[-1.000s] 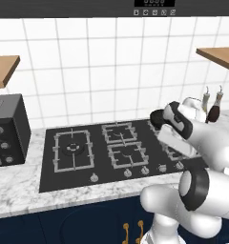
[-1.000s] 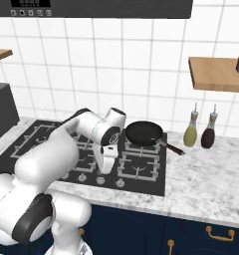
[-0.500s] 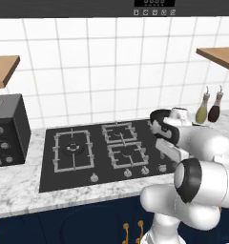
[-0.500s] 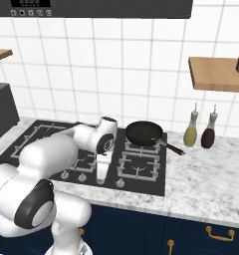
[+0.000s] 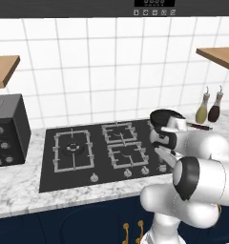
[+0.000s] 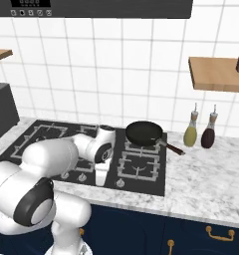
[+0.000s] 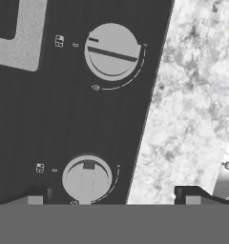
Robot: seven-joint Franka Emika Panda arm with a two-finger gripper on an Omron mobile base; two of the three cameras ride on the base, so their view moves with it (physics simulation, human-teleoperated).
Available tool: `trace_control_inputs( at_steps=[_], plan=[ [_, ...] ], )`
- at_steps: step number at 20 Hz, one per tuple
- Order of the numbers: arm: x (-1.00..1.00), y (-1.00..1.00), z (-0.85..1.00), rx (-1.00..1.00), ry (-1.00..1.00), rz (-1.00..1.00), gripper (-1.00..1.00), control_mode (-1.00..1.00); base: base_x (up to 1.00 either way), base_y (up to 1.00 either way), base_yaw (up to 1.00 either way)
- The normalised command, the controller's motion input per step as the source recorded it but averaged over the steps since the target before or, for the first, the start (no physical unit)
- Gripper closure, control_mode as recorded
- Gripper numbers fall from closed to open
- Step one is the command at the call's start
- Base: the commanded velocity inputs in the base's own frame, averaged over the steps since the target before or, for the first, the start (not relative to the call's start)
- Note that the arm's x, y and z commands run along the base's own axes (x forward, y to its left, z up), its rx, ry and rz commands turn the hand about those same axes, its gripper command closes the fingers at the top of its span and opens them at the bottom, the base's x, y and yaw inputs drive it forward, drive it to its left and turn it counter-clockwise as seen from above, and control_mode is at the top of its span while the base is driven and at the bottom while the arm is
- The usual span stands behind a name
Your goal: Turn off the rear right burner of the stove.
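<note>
In the left base view, the stove [image 5: 102, 155] is seen set into a marble counter [image 5: 16, 190], with a row of small silver knobs along its front edge. The arm is bent down over the right end of that row, and the gripper [image 5: 165, 159] is lowered close to the glass near the rightmost visible knob [image 5: 162, 167]. The rear right burner is hidden here behind the robot's wrist and a dark frying pan [image 5: 165, 117].

In the right base view, the rear right burner [image 6: 145, 141] is found at the back right of the cooktop, with the frying pan resting on it; its grate is mostly covered. The gripper [image 6: 101, 178] is pointed straight down at the front knob row, just left of one knob [image 6: 120, 184]. No flame can be made out, so whether the burner is lit cannot be told.

In the hand view, two knobs are shown on the black glass beside the marble. The nearer knob [image 7: 87, 179] lies between the finger tips [image 7: 36, 195], which are spread wide and closed on nothing. The farther knob [image 7: 112, 51] is seen with its ridge slanted. The approach appears largely done; grasping and turning the knob are judged to remain, and which knob governs the rear right burner cannot be read from the small markings.
</note>
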Motion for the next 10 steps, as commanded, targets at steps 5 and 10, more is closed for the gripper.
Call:
trace_control_inputs(
  at_steps=[5,10],
  plan=[
    [0.44,0.01,-0.01,0.00,-0.02,-0.05,-1.00,-1.00,0.00,0.00,0.00],
    [0.21,0.08,-0.13,-0.03,0.00,-0.01,-1.00,-1.00,0.00,0.00,0.00]
  ],
)
